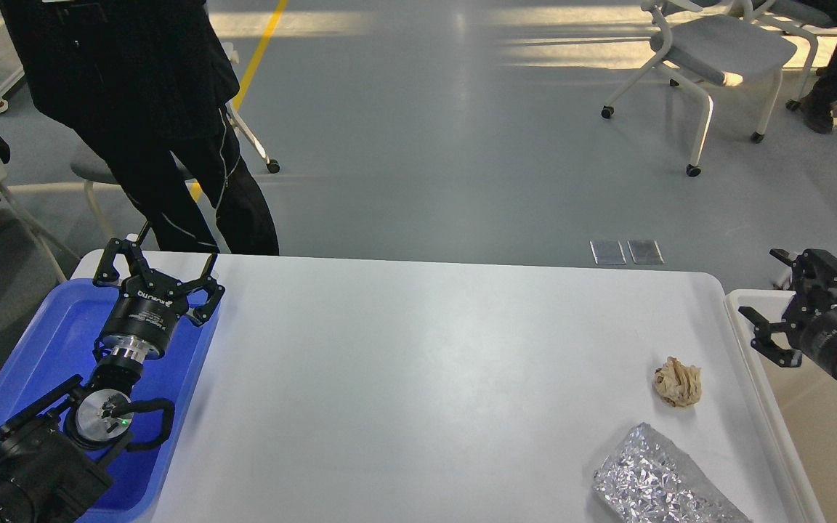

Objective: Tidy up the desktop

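Observation:
The white desktop point(418, 378) carries a crumpled tan paper ball point(678, 383) near its right edge. A crumpled silver foil piece point(662, 483) lies at the front right corner. My left gripper point(164, 267) is open and empty, above the far right corner of the blue tray point(48, 334). My right gripper point(758, 285) is open and empty. It hangs over the left rim of the beige bin point(818, 443), up and to the right of the paper ball and apart from it.
A person in black point(142, 109) stands right behind the table's far left corner. Wheeled chairs point(709, 51) stand on the grey floor beyond. The bin adjoins the table's right edge, the blue tray its left edge.

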Robot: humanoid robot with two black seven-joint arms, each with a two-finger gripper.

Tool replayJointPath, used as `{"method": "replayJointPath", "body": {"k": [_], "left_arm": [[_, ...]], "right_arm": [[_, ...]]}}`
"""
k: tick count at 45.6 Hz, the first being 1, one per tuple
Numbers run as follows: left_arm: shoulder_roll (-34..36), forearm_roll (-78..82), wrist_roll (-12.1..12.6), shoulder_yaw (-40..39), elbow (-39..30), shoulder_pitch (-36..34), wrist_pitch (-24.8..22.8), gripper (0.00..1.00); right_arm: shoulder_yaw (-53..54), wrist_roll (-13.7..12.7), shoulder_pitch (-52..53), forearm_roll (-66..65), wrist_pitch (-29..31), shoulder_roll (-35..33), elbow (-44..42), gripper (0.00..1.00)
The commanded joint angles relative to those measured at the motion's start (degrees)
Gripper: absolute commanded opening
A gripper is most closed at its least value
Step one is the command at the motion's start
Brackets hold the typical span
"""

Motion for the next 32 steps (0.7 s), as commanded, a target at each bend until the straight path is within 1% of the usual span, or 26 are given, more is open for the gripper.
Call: {"method": "replayJointPath", "body": {"k": [1, 5, 7, 9, 11, 14, 16, 21, 32], "left_arm": [[0.00, 0.01, 0.00, 0.00, 0.00, 0.00, 0.01, 1.00], [0.00, 0.01, 0.00, 0.00, 0.00, 0.00, 0.01, 1.00], [0.00, 0.01, 0.00, 0.00, 0.00, 0.00, 0.01, 1.00], [0.00, 0.01, 0.00, 0.00, 0.00, 0.00, 0.01, 1.00], [0.00, 0.01, 0.00, 0.00, 0.00, 0.00, 0.01, 1.00], [0.00, 0.01, 0.00, 0.00, 0.00, 0.00, 0.01, 1.00], [0.00, 0.01, 0.00, 0.00, 0.00, 0.00, 0.01, 1.00], [0.00, 0.01, 0.00, 0.00, 0.00, 0.00, 0.01, 1.00], [0.00, 0.01, 0.00, 0.00, 0.00, 0.00, 0.01, 1.00]], "right_arm": [[14.81, 4.43, -5.34, -3.55, -4.66, 5.45, 6.99, 1.00], [18.24, 6.80, -6.05, -5.92, -5.80, 8.70, 6.90, 1.00], [19.21, 8.38, -6.31, -6.54, -5.89, 10.37, 7.07, 1.00], [19.48, 10.58, -6.31, -7.06, -6.33, 12.13, 7.08, 1.00], [19.57, 12.51, -6.31, -7.85, -7.38, 13.62, 6.99, 1.00], [19.57, 14.27, -5.96, -9.17, -9.84, 15.73, 6.99, 1.00], [19.39, 14.72, -5.53, -9.88, -11.86, 17.22, 6.64, 1.00], [18.60, 14.72, -5.08, -11.55, -17.57, 19.69, 6.64, 1.00], [18.69, 14.72, -5.08, -11.90, -21.79, 20.22, 6.90, 1.00]]}}
